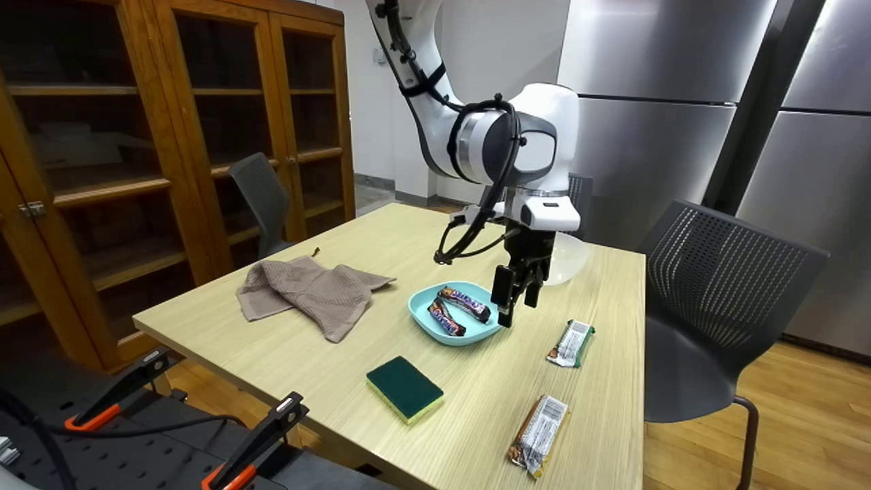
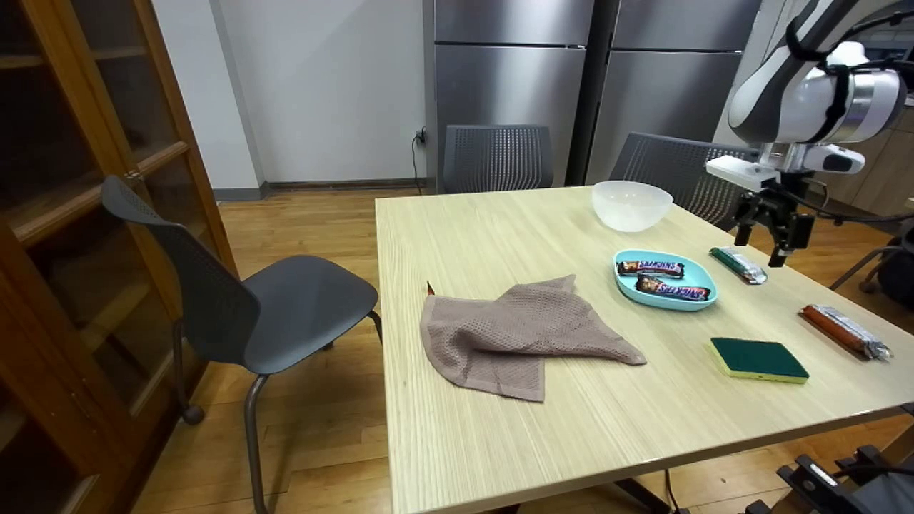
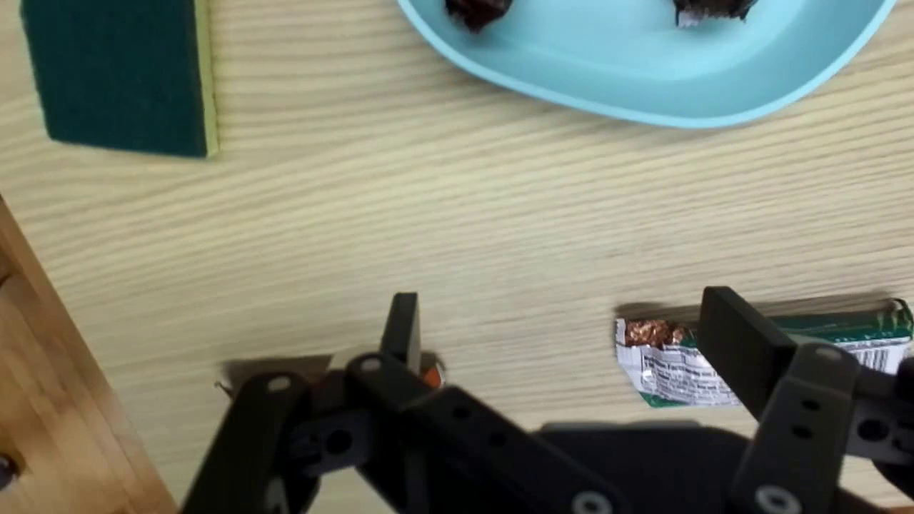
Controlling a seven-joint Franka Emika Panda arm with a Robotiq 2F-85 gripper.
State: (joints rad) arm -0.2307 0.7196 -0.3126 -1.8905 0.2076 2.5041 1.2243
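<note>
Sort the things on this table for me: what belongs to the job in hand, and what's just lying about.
Likely in the job, judging by nearness to the open, empty gripper:
green-wrapped bar
brown-wrapped bar
blue dish, with two Snickers bars in it

Apparently just lying about:
green-and-yellow sponge
crumpled cloth
translucent bowl
</note>
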